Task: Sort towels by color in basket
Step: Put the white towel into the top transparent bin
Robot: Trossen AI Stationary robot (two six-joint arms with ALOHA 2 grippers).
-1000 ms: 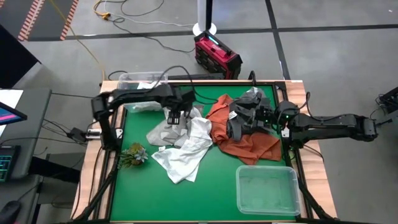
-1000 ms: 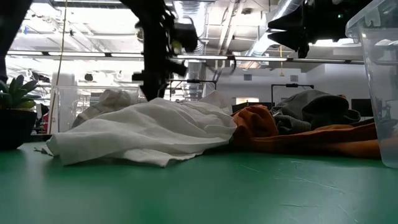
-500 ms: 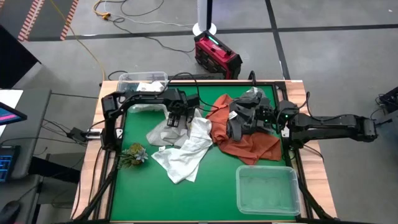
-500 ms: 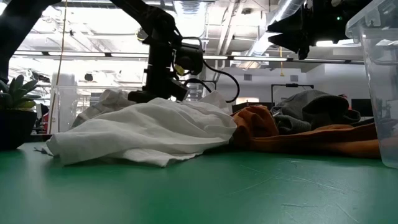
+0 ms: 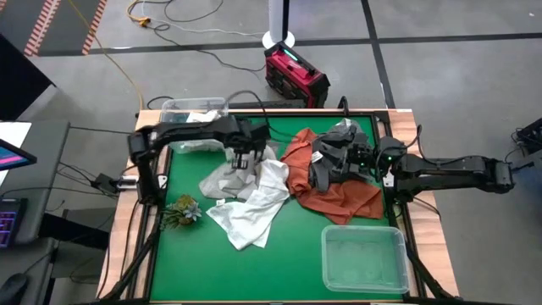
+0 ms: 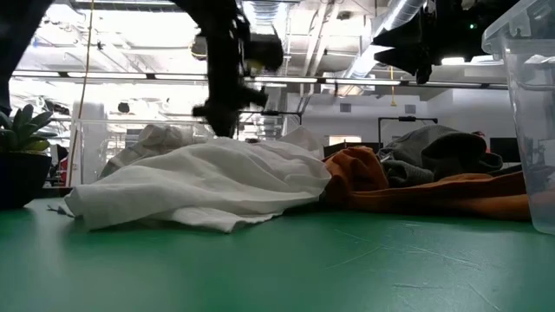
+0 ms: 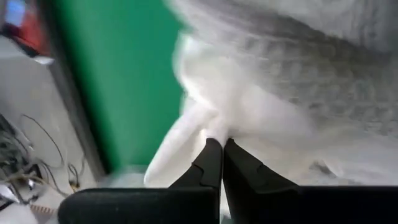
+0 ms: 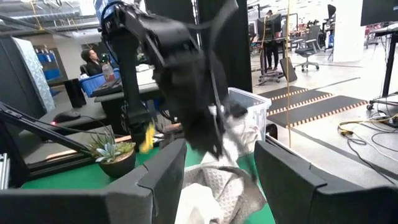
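My left tool [image 7: 216,163] is pinched shut on the white towel [image 5: 254,203] near the counter's [image 5: 296,254] far edge, ready to lift it clear. My right tool [image 5: 326,169] waits half open above the rust orange towel [image 5: 339,196], holding nothing.

A green surface [image 5: 292,254] is seen, framed in wood. A small plant [image 5: 181,210] is set near its left edge. A red case [image 5: 295,74] and cables [image 5: 182,15] are seen on the floor beyond the surface.

Both arms are dark, jointed and slender, with black cables looping along them. The left gripper [image 7: 217,163] has smooth black tapered fingers [image 7: 241,168].
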